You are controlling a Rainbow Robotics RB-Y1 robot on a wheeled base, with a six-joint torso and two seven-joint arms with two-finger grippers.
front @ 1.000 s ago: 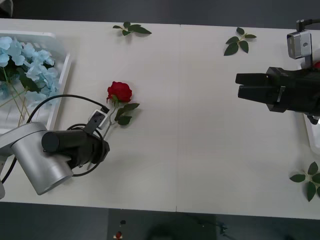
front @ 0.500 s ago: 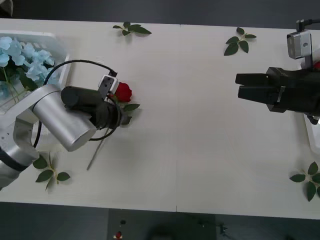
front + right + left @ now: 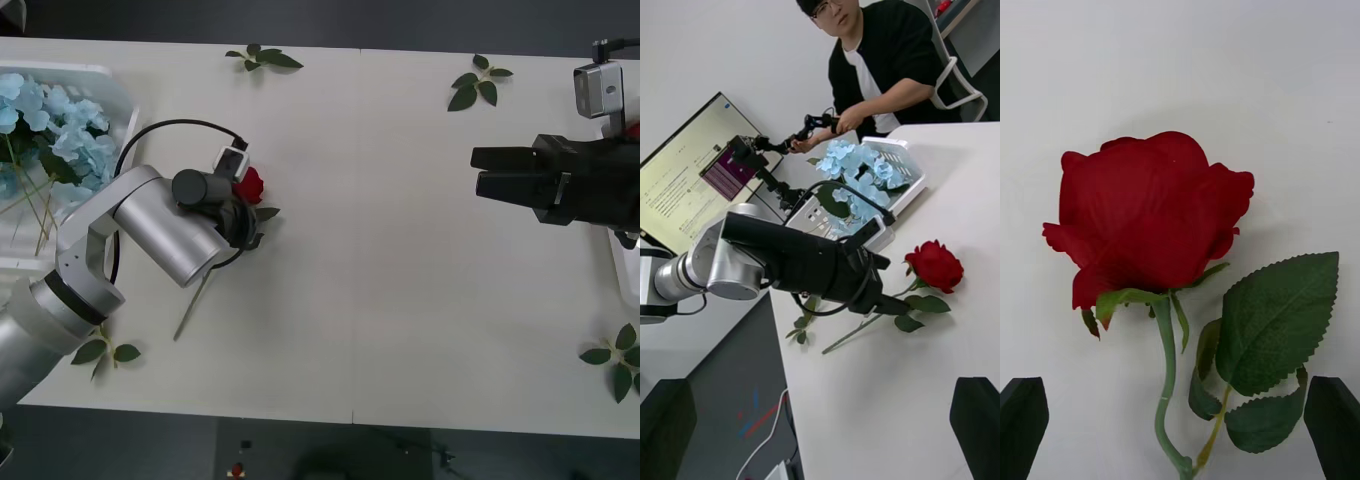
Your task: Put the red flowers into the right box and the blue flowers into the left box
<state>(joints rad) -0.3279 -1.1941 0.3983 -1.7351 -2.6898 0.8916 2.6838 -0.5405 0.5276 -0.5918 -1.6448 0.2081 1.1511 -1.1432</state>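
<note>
One red rose (image 3: 251, 184) lies on the table left of centre, its stem (image 3: 192, 310) running toward the near edge. My left gripper (image 3: 1180, 394) hovers open just above it. The black fingers (image 3: 1022, 420) stand either side of the stem (image 3: 1166, 360), just below the bloom (image 3: 1150, 214). From the right wrist view the same gripper (image 3: 893, 304) sits beside the bloom (image 3: 936, 265). The blue flowers (image 3: 55, 125) lie in the left box (image 3: 125, 95). My right gripper (image 3: 478, 171) waits open at the right, beside the right box (image 3: 616, 262).
Loose leaf sprigs lie at the far edge (image 3: 264, 57), the far right (image 3: 479, 86), the near right (image 3: 615, 362) and the near left (image 3: 101, 349). The left arm's silver link (image 3: 165, 230) and cable hang over the table beside the left box.
My left arm has swung up from the near-left, and its open gripper has come over the rose's stem. The rose and the right arm have stayed put.
</note>
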